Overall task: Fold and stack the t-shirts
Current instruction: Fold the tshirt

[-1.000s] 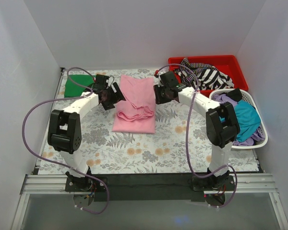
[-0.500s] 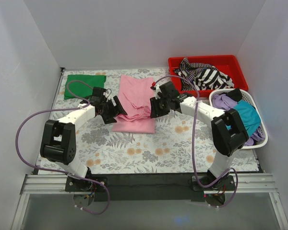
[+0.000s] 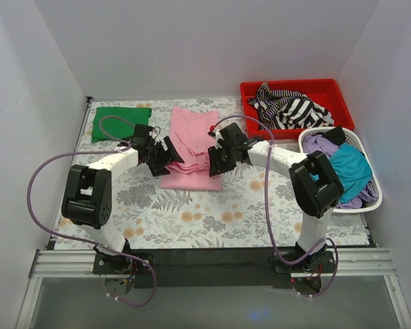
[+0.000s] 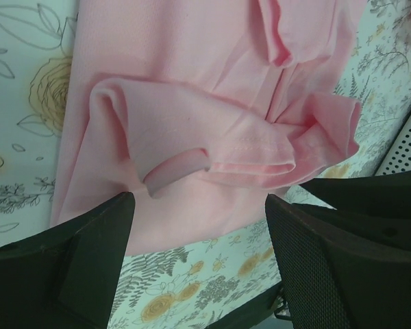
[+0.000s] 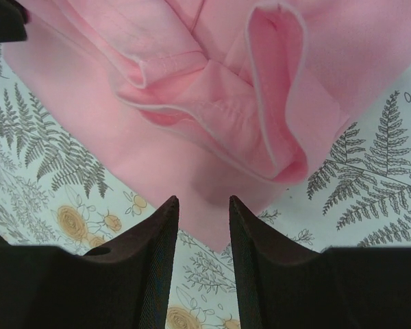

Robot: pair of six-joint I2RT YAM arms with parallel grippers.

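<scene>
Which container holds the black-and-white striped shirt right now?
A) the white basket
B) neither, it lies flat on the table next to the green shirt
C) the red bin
C: the top view shows the striped shirt heaped inside the red bin, not in the white basket beside it.

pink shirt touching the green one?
Apart. The top view shows a strip of flowered table cover between the green shirt, at the far left, and the pink shirt.
</scene>
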